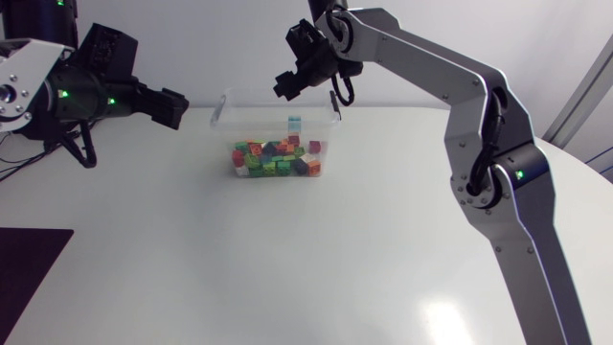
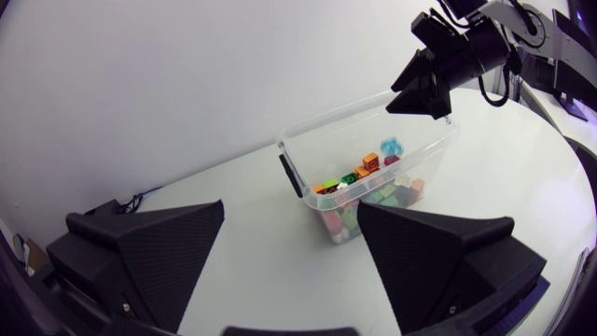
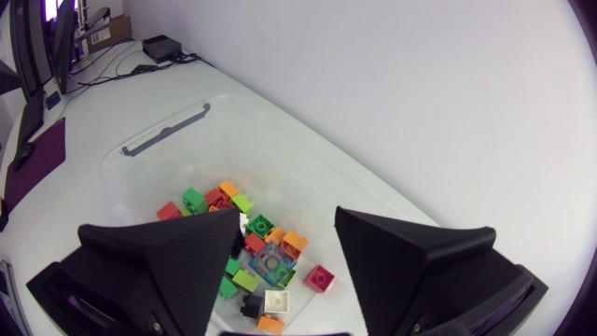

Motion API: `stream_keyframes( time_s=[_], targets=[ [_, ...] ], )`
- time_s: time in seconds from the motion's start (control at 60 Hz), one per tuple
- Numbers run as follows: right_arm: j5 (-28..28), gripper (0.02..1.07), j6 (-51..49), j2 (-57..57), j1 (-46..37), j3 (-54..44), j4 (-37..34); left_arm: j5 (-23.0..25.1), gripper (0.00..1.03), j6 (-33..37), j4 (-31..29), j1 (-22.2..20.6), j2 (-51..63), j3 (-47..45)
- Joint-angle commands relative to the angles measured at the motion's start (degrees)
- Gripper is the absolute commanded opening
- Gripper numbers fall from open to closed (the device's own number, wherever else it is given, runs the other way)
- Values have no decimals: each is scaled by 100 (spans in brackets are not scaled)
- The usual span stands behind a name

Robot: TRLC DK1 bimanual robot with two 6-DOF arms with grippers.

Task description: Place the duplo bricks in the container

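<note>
Closest to the lens in the right wrist view are the two broad fingers of the right hand [image 3: 285, 220], spread wide and touching nothing. Between and below them is a light blue brick [image 3: 271, 262], free of both fingers. From above it sits higher than the pile of bricks [image 1: 278, 158], so I judge this to be the drop itself. The clear container [image 1: 230, 134] stands on the white counter [image 1: 192, 249] near the middle of its far edge, and every brick I can see is inside it. To finish the step well, the right hand should hold centred over the opening with its fingers wide until the brick has settled. It should then rise straight up, clearing the rim before it swings aside, because a sideways exit risks catching the thin wall and dragging the light tub. The left hand [image 2: 291, 207] is open and empty, held over the counter's far left part and aimed at the container's short end. It has no need to come nearer. The blue brick shows its studded face upward and looks roughly square, so I can give it no long axis; its sides lie skewed to the container's walls. The container's long axis runs along the counter's far edge, with its opening upward and its dark clip handle [image 2: 291, 175] on the short end toward the left corner.
</note>
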Motion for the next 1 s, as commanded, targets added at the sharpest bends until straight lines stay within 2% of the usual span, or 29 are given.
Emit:
stream_keyframes(
  time_s=[0.0,0.083,0.15,0.283,0.533,0.833,0.983],
  targets=[
    [33,103,178,7,6,86,-32,-36,99,-65,-62,52,-350,-212],
    [33,103,265,-283,-38,-81,-32,-36,99,-65,-62,96,-588,-361],
    [42,103,318,-775,-90,-564,91,-36,99,-65,-80,324,-843,-511],
    [191,103,353,-2138,-213,-2251,873,-36,99,102,-273,606,-1229,-818],
    [763,103,424,-4563,-582,-5117,1919,-10,99,410,-9,650,-2600,-1803],
    [1017,103,388,-6620,-1382,-7384,2359,-27,99,462,-176,799,-3488,-2295],
    [1360,103,292,-7754,-1628,-8421,2658,-10,99,568,-247,834,-3998,-2576]
  ],
)
